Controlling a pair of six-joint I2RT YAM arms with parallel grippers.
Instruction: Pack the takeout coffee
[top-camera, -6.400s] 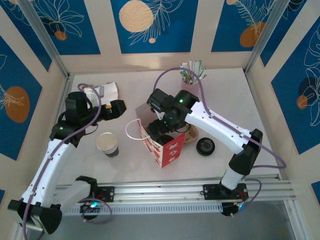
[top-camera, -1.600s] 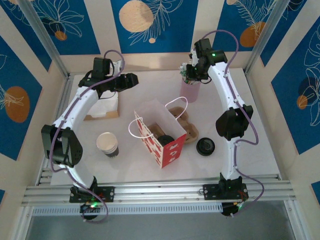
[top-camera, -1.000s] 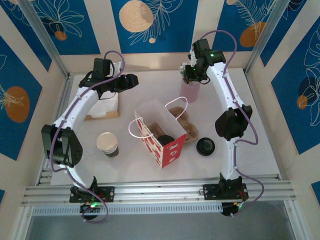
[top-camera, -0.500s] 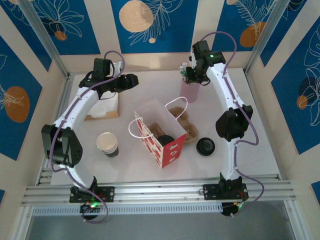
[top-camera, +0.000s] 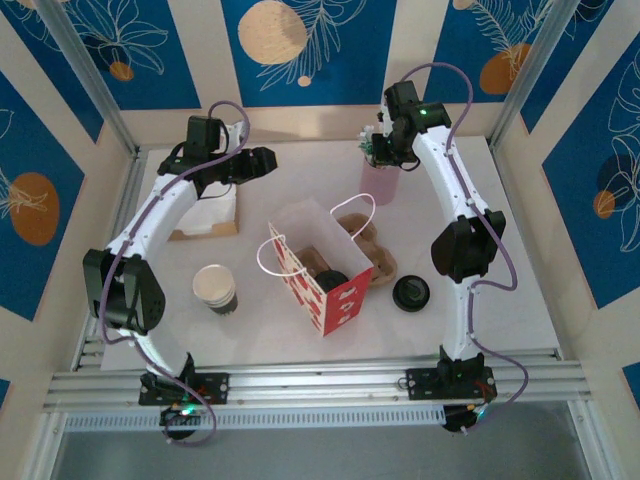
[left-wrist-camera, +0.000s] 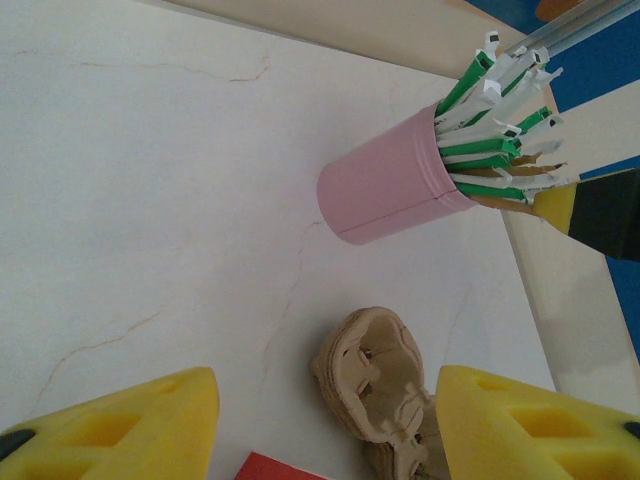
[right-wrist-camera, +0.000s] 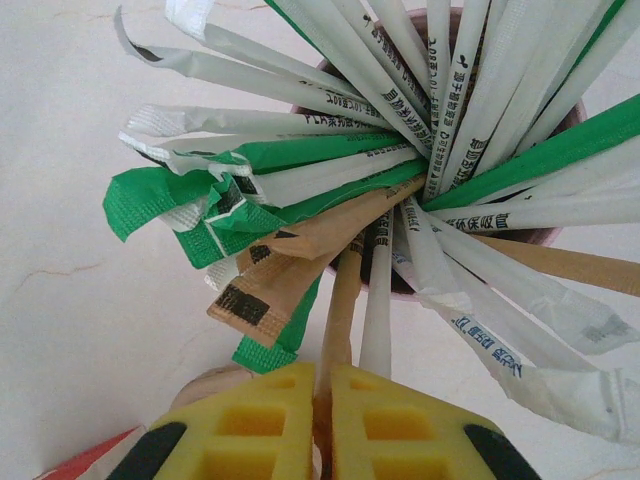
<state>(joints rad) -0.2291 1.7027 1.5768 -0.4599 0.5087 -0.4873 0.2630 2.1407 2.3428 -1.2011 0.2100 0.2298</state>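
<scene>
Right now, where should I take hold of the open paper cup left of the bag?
Grip the paper cup by its dark-banded side wall, below the rim, coming in level from its left. It stands upright, open and unlidded, so pinching the rim would probably deform it, and the red-and-white bag stands on its right.

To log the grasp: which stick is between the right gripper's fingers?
The narrow brown stick running down into the shut right gripper; green ones and white ones stay outside.

I see pink cup (left-wrist-camera: 390, 185) of sticks (right-wrist-camera: 400, 150) upright at back; pulp tray (left-wrist-camera: 375, 400) nr it, 1 flat blk lid (top-camera: 410, 292) apart.
</scene>
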